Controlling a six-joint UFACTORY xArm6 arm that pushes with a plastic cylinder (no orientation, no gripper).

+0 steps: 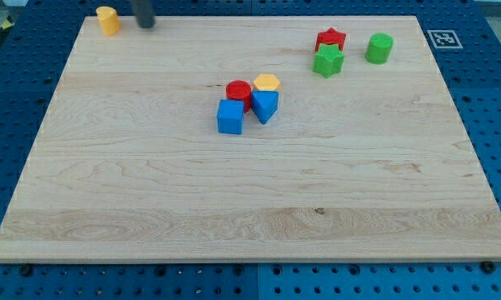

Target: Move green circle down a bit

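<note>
The green circle [379, 47] is a short green cylinder near the view's top right of the wooden board [250, 208]. To its left sit a green star [328, 61] and a red star [330, 39] touching each other. My tip [145, 23] is at the view's top left, far left of the green circle, just right of a yellow block [107, 19].
A cluster sits near the board's middle: a red cylinder [238, 92], a yellow hexagon [267, 82], a blue cube [230, 117] and a blue triangular block [265, 106]. A marker tag [443, 38] lies off the board's top right corner.
</note>
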